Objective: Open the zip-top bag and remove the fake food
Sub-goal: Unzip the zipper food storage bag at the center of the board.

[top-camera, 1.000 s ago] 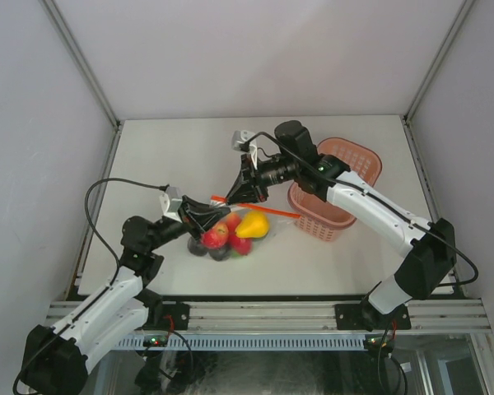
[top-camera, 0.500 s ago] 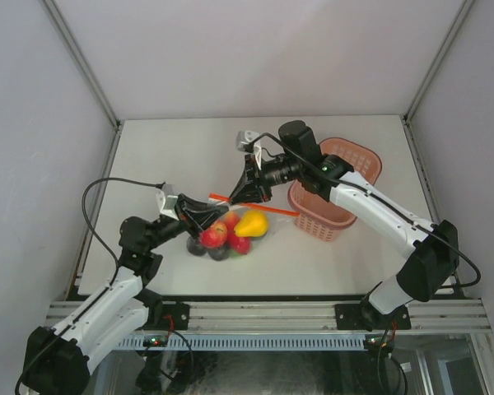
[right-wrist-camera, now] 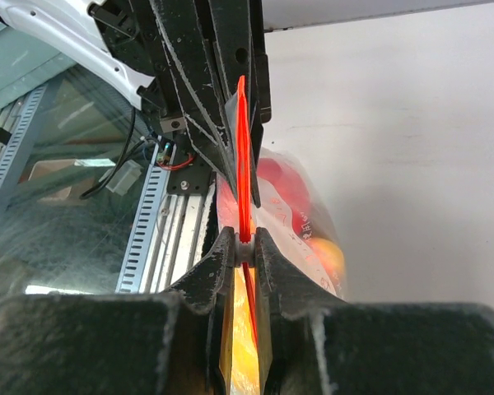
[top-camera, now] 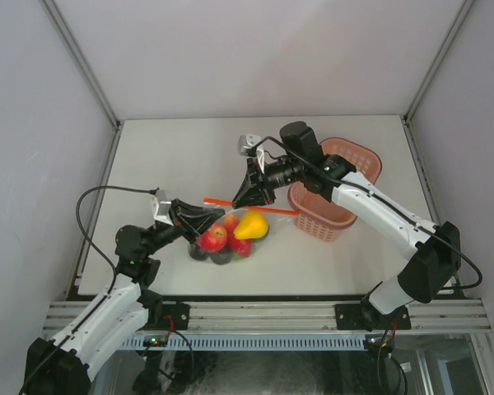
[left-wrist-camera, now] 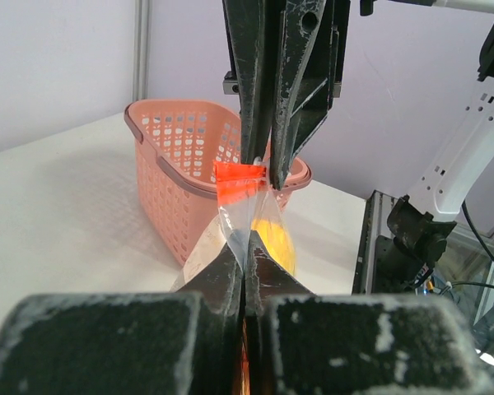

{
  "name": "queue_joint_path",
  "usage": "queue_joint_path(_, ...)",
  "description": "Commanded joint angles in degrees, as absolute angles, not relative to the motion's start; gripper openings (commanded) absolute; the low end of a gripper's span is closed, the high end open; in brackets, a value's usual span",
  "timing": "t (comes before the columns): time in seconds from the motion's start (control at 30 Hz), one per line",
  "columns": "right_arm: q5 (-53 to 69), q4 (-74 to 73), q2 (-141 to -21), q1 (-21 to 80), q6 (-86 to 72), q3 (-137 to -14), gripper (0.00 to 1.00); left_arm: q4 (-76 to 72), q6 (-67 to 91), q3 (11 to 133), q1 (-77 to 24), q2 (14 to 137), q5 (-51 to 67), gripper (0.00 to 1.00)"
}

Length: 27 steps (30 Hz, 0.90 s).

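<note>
The zip-top bag (top-camera: 233, 220) lies mid-table, clear plastic with an orange-red zip strip (top-camera: 267, 209) along its far edge. Inside it is the fake food: red fruits (top-camera: 214, 239), a yellow pear (top-camera: 252, 225) and dark pieces (top-camera: 222, 257). My left gripper (top-camera: 220, 216) is shut on the bag's clear film just below the strip, as the left wrist view shows (left-wrist-camera: 245, 257). My right gripper (top-camera: 238, 200) is shut on the small white slider of the strip (right-wrist-camera: 244, 243). The strip (right-wrist-camera: 241, 140) runs out on both sides of the right gripper. In the left wrist view the right gripper's fingers (left-wrist-camera: 292, 99) hang over the strip's end (left-wrist-camera: 242, 178).
A pink plastic basket (top-camera: 339, 220) stands at the right of the bag, under the right forearm; it also shows in the left wrist view (left-wrist-camera: 169, 156). White walls enclose the table. A metal rail (top-camera: 263, 314) runs along the near edge.
My left gripper has barely moved. The right gripper has stayed near the strip's left part.
</note>
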<state>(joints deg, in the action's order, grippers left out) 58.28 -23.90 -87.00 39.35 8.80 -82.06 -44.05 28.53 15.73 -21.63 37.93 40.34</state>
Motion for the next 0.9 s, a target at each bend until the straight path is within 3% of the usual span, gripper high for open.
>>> queue_joint_path(0.0,60.16,-24.12,-83.72,38.23,11.72,-82.40,0.00,-46.85,30.01,14.76,-20.57,36.95,38.95,0.00)
queue_joint_path(0.87,62.94,-27.03,-82.71,36.05,14.50,-82.45,0.00,-46.85,32.65,14.28,-18.12,35.84,38.20,0.00)
